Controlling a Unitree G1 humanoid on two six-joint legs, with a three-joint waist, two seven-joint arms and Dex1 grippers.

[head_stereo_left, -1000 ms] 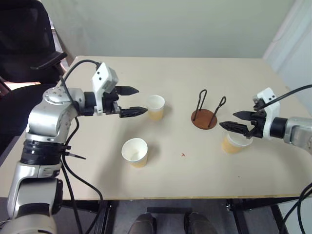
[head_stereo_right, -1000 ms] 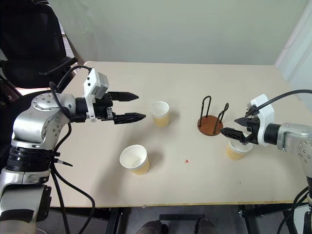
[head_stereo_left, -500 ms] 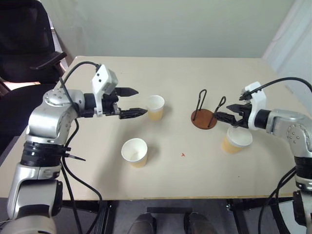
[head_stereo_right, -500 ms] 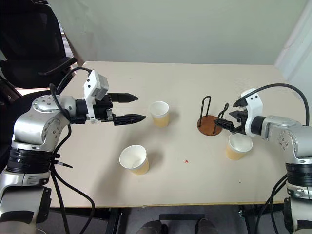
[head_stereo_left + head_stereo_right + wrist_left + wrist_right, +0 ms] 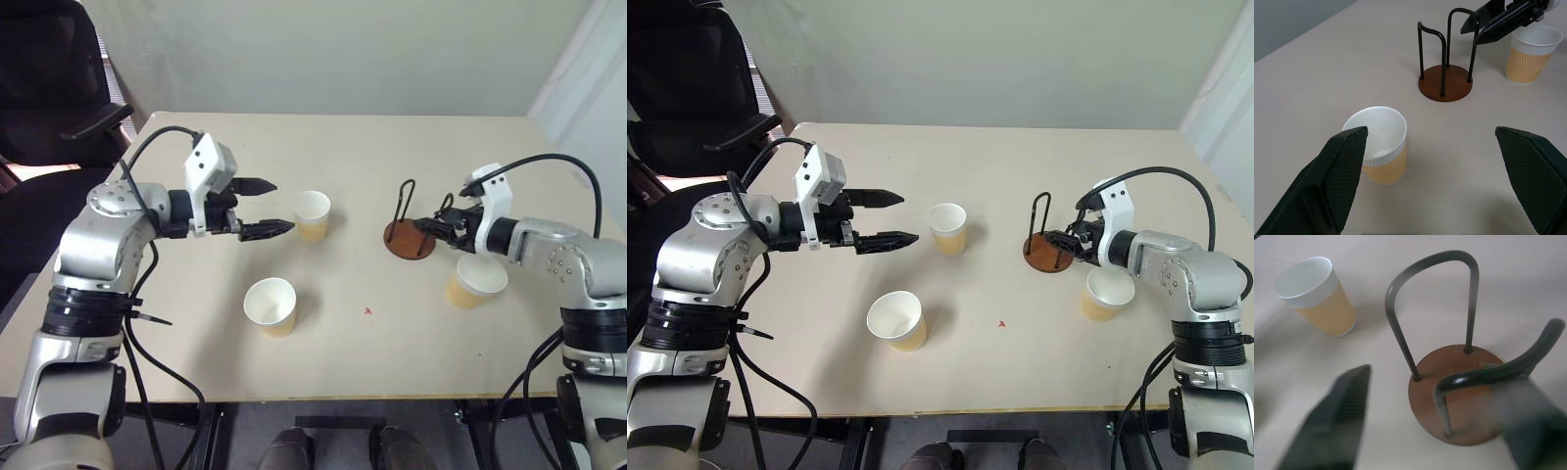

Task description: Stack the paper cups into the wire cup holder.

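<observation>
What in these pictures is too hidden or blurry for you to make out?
- Right claw, eye views: whether it touches the black wire cup holder with its round reddish-brown base is too small to tell.
- Right wrist view: one finger is blurred, behind the near wire loop.
- Tan paper cup nearest the right arm: partly covered by that arm.
- Left wrist view: fingers cut off by the picture's edges.

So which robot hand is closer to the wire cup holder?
The right. The right gripper is right at the wire cup holder, its fingers by the near wire loop. The left gripper is far across the table, beyond a paper cup.
</observation>
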